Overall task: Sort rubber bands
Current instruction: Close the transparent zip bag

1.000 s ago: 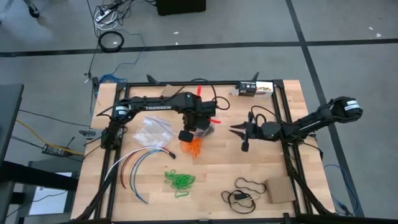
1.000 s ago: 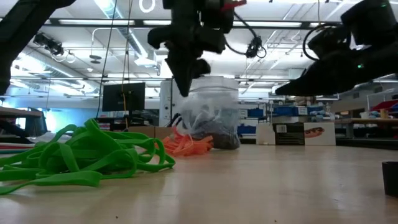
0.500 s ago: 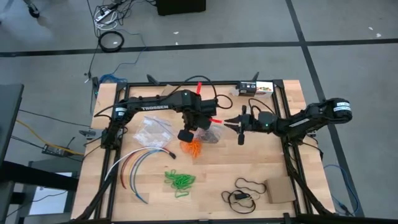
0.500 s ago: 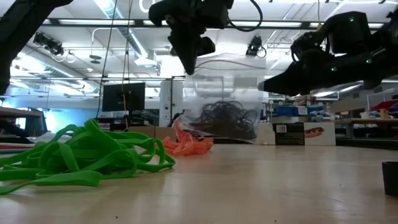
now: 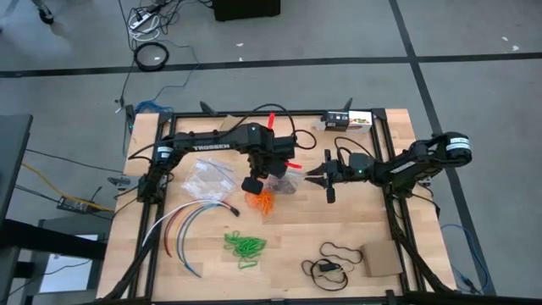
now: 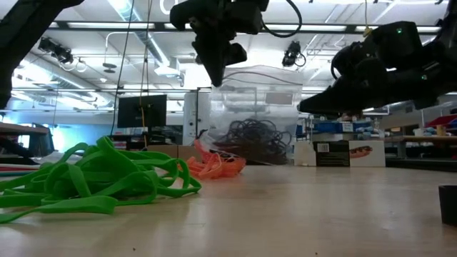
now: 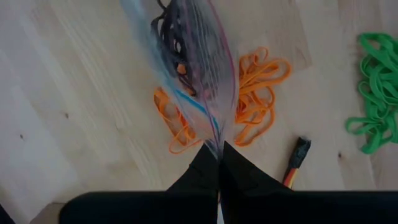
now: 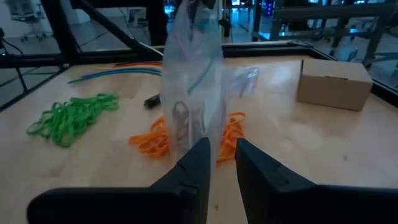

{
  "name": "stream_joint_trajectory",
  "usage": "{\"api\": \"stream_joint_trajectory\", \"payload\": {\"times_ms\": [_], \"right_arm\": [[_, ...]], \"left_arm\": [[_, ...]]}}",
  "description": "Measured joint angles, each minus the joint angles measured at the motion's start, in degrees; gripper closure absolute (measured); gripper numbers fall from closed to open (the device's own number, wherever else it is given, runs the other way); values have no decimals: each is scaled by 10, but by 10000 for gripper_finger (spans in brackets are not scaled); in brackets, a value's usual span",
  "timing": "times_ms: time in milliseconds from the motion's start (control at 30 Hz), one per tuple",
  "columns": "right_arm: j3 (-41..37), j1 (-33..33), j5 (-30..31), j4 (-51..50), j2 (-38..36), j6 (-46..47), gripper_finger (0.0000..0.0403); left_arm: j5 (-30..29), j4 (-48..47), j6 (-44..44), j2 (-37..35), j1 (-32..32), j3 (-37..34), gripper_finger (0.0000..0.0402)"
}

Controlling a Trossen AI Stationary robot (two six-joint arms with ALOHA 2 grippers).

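Left pincer (image 7: 219, 163) is pinched tight on the top edge of a clear bag (image 7: 198, 68), which hangs from it above the middle of the counter (image 5: 356, 229). Dark bands (image 6: 250, 139) sit in the bottom of the bag, which in the low view hangs above the wood. Right under and just beside the bag lies the orange heap (image 5: 264, 201); in the left wrist view the orange loops (image 7: 258, 99) spread out on both sides of the bag.

Right pincer (image 8: 220, 155) is level with the bag and just beside its free side, fingers (image 8: 256, 167) parted by a narrow gap and holding nothing.

Green bands (image 5: 245, 246) lie in their own heap nearer the front edge, well apart from the orange ones. A second, flat bag (image 5: 208, 179) lies on the counter to the left of the held one.
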Motion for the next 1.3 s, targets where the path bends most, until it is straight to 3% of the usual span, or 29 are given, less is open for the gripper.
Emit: {"api": "stream_joint_trajectory", "payload": {"times_ms": [367,633,1300], "right_arm": [[0,24,-7,15,0,1,339],[0,24,48,21,0,-16,339],[14,15,64,76,0,-42,336]], "left_arm": [[0,-1,0,0,0,0,402],[0,1,-4,0,-1,0,401],[0,13,-8,0,-3,0,401]]}}
